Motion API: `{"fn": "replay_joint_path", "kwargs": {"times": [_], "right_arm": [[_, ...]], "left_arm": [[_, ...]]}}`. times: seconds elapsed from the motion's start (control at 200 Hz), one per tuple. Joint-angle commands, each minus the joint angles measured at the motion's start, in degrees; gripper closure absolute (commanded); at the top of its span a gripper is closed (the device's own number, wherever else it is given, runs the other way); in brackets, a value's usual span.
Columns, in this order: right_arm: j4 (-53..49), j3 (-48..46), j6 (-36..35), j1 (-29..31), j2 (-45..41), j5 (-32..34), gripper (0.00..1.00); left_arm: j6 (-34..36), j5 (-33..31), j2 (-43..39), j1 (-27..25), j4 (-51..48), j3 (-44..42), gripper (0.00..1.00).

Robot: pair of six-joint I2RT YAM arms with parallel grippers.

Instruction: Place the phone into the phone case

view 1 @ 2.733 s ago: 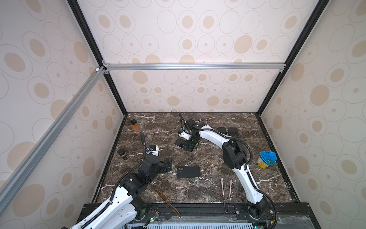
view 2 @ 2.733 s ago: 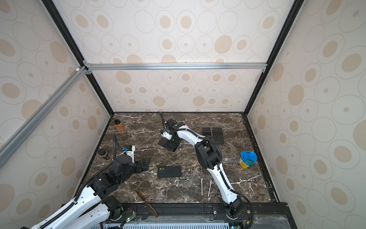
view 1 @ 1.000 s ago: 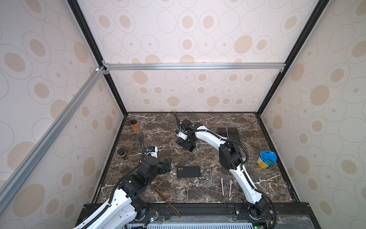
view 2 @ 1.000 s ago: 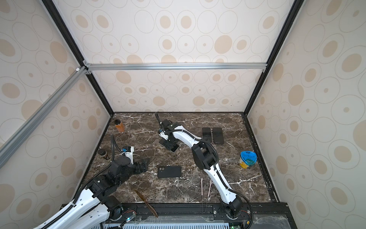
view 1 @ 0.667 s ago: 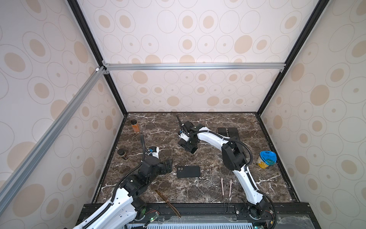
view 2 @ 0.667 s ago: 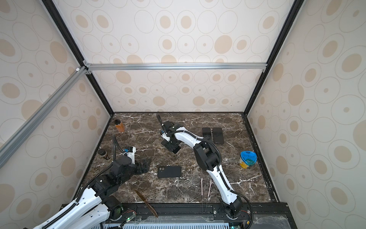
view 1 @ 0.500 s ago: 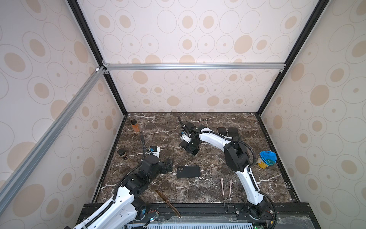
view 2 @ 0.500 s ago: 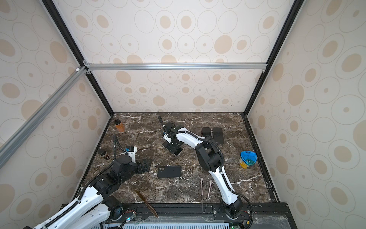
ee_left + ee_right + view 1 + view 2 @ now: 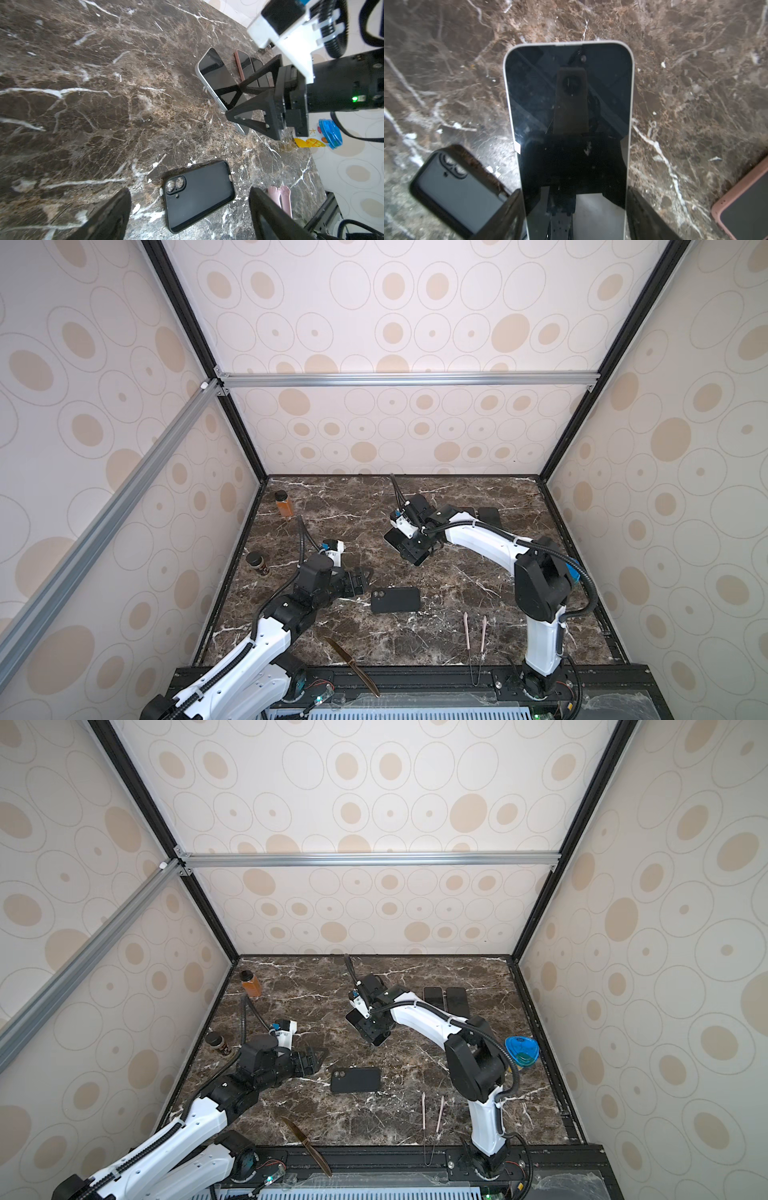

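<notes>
Phone (image 9: 569, 104), glossy rounded rectangle; phone case (image 9: 199, 195), matte black, on veined marble (image 9: 83, 104).

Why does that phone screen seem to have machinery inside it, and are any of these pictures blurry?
Right wrist view: the dark glass of the phone acts as a mirror and reflects the right gripper holding it; the phone case beside it looks soft. Left wrist view: the fingers of the left gripper, close to the lens, are out of focus. Both top views: evenly lit and sharp.
</notes>
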Motion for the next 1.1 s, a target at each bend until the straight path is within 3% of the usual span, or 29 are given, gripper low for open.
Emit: {"fn": "replay_joint_path", "kwargs": {"times": [0.0, 0.295, 0.45, 0.69, 0.845, 1.095], "right_arm": [[4.1, -4.1, 1.5, 0.2, -5.1, -1.2, 0.95], [11.0, -16.2, 3.5, 0.3, -17.0, -4.8, 0.98], [15.1, -22.3, 3.4, 0.8, -22.5, -7.4, 0.98], [19.2, -28.8, 3.1, 1.7, -29.3, -10.1, 0.99], [18.5, -29.6, 2.2, 2.9, -31.0, -10.3, 0.99], [19.3, -30.0, 1.4, 5.2, -32.2, -8.3, 0.99]], "left_arm": [[-0.5, 7.3, 1.8, 1.1, 5.5, 1.8, 0.15], [-3.6, 20.1, 6.9, 3.4, 14.9, 3.2, 0.17], [-6.7, 28.5, 11.0, 3.9, 24.0, 3.1, 0.23], [-12.3, 33.6, 16.7, 4.3, 34.5, 3.5, 0.33], [-16.2, 38.9, 19.1, 4.3, 42.3, 2.9, 0.35], [-15.9, 40.3, 19.8, 4.3, 40.8, 3.9, 0.42]]}}
